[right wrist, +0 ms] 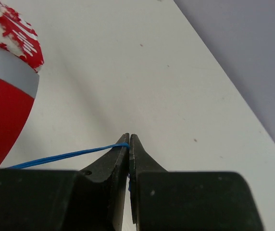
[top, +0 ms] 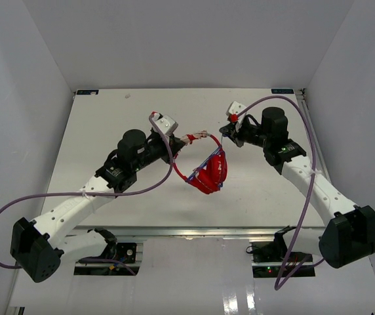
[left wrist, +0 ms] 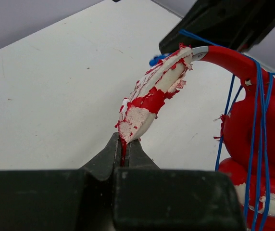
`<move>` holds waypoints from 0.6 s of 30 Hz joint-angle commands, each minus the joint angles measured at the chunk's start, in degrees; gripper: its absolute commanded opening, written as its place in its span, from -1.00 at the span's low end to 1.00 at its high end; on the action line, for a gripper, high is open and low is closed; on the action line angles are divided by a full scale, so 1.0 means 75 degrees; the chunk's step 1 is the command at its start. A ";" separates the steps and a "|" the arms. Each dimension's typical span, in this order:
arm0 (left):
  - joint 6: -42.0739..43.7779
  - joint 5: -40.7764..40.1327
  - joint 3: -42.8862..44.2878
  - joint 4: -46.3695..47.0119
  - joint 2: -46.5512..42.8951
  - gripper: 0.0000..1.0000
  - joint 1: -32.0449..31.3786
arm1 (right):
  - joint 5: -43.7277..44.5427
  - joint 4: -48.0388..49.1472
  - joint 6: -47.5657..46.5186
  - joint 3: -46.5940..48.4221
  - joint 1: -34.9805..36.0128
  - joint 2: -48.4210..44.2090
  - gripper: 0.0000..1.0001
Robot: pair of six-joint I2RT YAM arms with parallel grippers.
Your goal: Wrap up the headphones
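L gripper (left wrist: 126, 150) is pinching the headphones' (top: 208, 176) headband (left wrist: 152, 103) end to steady them while R gripper (right wrist: 129, 143) is pinching the blue cable (right wrist: 65, 156) taut for wrapping.

Both arms were extended forward and bent inward toward each other. The left tool (left wrist: 123, 144) was clamped shut on the band of the headphones (top: 208, 176); the right tool (right wrist: 129, 140) was pinched shut on the cable (right wrist: 65, 155).

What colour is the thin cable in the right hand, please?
The cable is blue; right wrist view.
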 commanded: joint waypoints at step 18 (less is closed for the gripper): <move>-0.5185 -0.3142 -0.1677 0.4739 0.2613 -1.00 0.0319 | -0.4135 0.6260 0.7100 -0.1286 -0.0763 0.4132 -0.78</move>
